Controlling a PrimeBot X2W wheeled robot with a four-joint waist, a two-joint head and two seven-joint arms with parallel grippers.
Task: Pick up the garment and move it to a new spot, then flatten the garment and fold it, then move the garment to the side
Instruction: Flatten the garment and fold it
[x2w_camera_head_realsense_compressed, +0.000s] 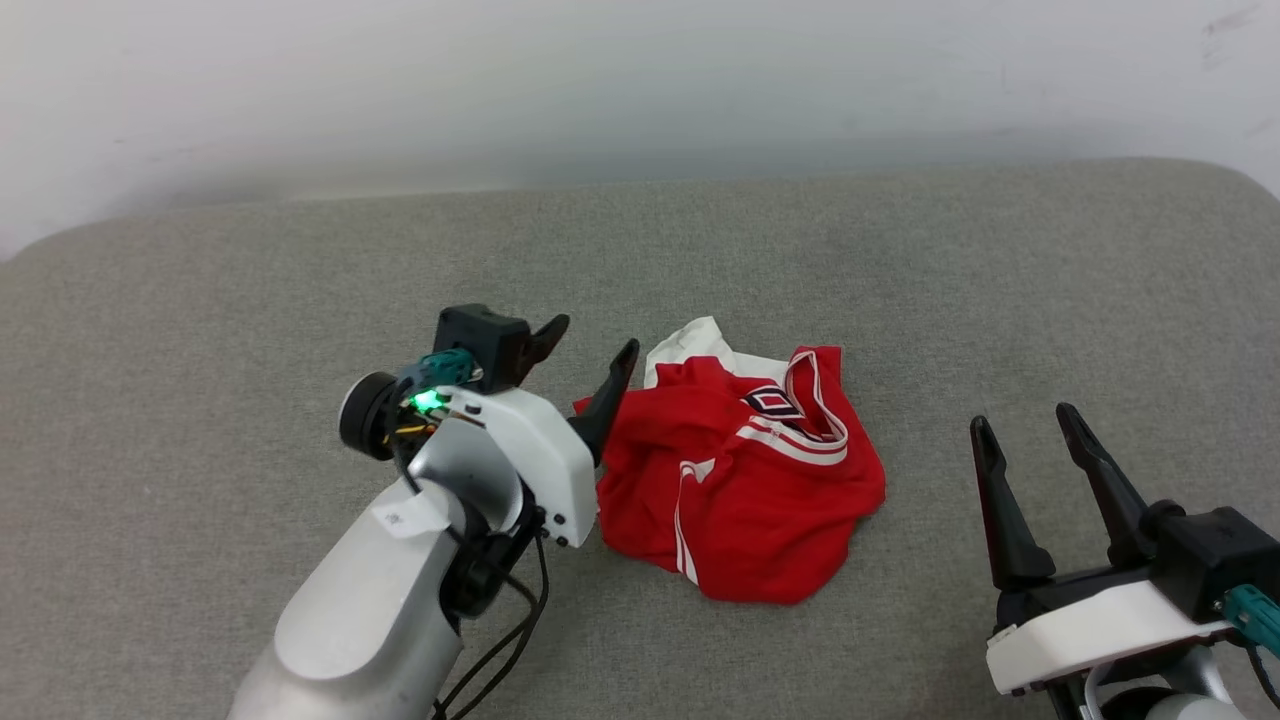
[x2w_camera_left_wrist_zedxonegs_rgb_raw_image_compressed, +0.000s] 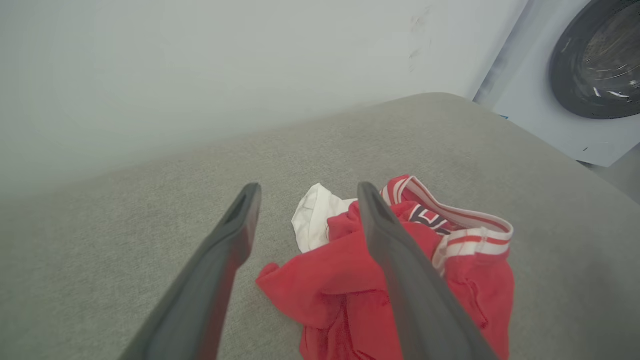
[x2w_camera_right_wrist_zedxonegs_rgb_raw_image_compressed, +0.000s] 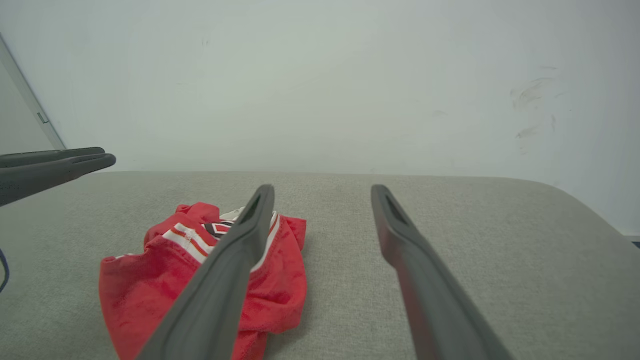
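The garment (x2w_camera_head_realsense_compressed: 740, 490) lies crumpled in a red heap mid-bench (x2w_camera_head_realsense_compressed: 200, 300), with a white sleeve part and striped trim showing. Its black lettering (x2w_camera_head_realsense_compressed: 770, 402) is mostly lost in folds. The left gripper (x2w_camera_head_realsense_compressed: 592, 338), jaws wide, hovers just beside its left edge. The right gripper (x2w_camera_head_realsense_compressed: 1024, 418), also wide, sits well apart. Behind are a white wall (x2w_camera_head_realsense_compressed: 640, 80) and a washing machine (x2w_camera_left_wrist_zedxonegs_rgb_raw_image_compressed: 597, 60).

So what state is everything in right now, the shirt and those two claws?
Jersey: crumpled in a heap on the grey cushion, not folded, not held.
Left gripper: open, empty, at the jersey's left edge.
Right gripper: open, empty, apart from the jersey.
Washing machine door: looks shut.
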